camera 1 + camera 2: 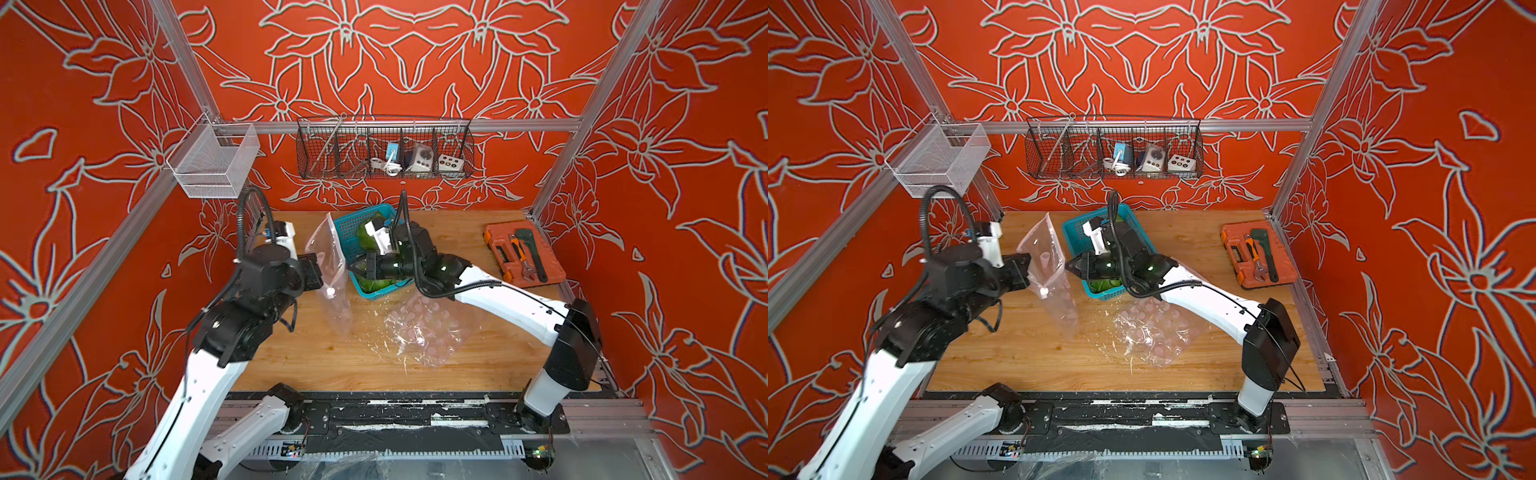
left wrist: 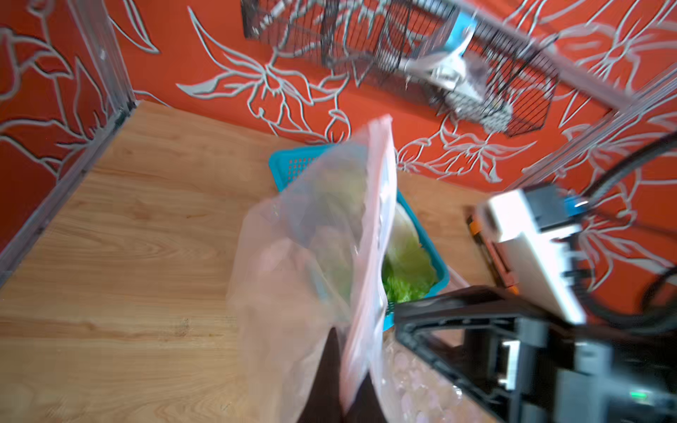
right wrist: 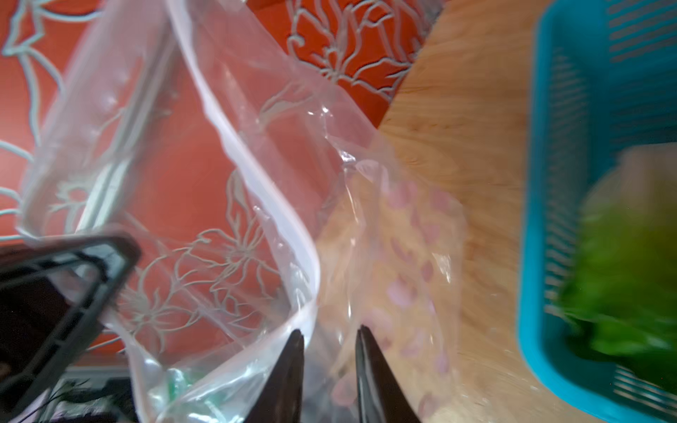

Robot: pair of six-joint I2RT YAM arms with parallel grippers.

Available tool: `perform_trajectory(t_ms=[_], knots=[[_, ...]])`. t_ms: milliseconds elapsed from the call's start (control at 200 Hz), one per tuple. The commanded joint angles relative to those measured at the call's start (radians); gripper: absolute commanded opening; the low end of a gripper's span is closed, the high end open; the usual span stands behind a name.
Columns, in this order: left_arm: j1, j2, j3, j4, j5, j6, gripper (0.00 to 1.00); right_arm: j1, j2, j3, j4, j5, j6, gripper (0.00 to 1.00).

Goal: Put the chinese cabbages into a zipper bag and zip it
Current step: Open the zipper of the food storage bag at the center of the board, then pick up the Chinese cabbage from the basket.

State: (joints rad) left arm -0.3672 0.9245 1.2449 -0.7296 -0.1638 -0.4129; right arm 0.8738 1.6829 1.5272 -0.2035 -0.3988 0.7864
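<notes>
The left fingers (image 2: 320, 381) are clamped on the zipper edge of the bag (image 1: 332, 257), holding it up. The right fingers (image 3: 289, 366) stand apart at its mouth. The cabbages (image 2: 406, 263) lie in the basket (image 1: 347, 226) on the counter (image 1: 457, 232). Held by one side only, the limp mouth may sag shut and block them.

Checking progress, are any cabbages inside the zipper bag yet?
No, the zipper bag is clear and empty; the cabbages lie in the blue basket.
</notes>
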Motion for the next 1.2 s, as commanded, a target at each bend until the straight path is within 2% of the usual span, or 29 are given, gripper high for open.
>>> perform_trajectory(t_ms=[0,95,180,230,285,380,495,736,766,811,921,1016,1106,1196], knots=[[0.001,0.056,-0.126,0.156,0.133,0.041,0.00,-0.088,-0.065,0.018,-0.442,0.206,-0.254,0.51],[0.002,0.056,-0.248,0.296,0.263,-0.012,0.00,-0.147,-0.116,-0.039,-0.581,0.400,-0.326,0.63],[0.002,0.056,-0.332,0.401,0.354,-0.060,0.00,-0.180,-0.129,-0.064,-0.652,0.459,-0.325,0.70],[0.002,0.056,-0.380,0.463,0.393,-0.091,0.00,-0.186,-0.126,-0.079,-0.648,0.447,-0.291,0.73],[0.002,0.056,-0.420,0.525,0.438,-0.122,0.00,-0.187,-0.118,-0.102,-0.590,0.378,-0.258,0.77],[0.002,0.056,-0.444,0.560,0.471,-0.144,0.00,-0.187,-0.051,-0.078,-0.517,0.314,-0.222,0.81],[0.004,0.056,-0.430,0.519,0.446,-0.119,0.00,-0.185,0.072,0.010,-0.490,0.308,-0.241,0.83],[0.025,0.056,-0.420,0.466,0.457,-0.083,0.00,-0.182,0.216,0.058,-0.379,0.369,-0.333,0.84],[0.032,0.056,-0.416,0.460,0.460,-0.079,0.00,-0.182,0.234,0.060,-0.369,0.376,-0.350,0.82],[0.041,0.072,-0.406,0.447,0.462,-0.066,0.00,-0.182,0.250,0.065,-0.353,0.384,-0.374,0.74],[0.062,0.097,-0.377,0.399,0.453,-0.015,0.00,-0.182,0.199,0.018,-0.250,0.388,-0.432,0.36],[0.098,0.093,-0.368,0.378,0.438,0.021,0.00,-0.182,0.111,-0.020,-0.186,0.361,-0.480,0.16],[0.135,0.088,-0.361,0.380,0.436,0.040,0.00,-0.182,0.032,-0.018,-0.237,0.346,-0.495,0.06],[0.145,0.091,-0.352,0.387,0.423,0.052,0.00,-0.182,-0.068,-0.056,-0.274,0.305,-0.496,0.04]])
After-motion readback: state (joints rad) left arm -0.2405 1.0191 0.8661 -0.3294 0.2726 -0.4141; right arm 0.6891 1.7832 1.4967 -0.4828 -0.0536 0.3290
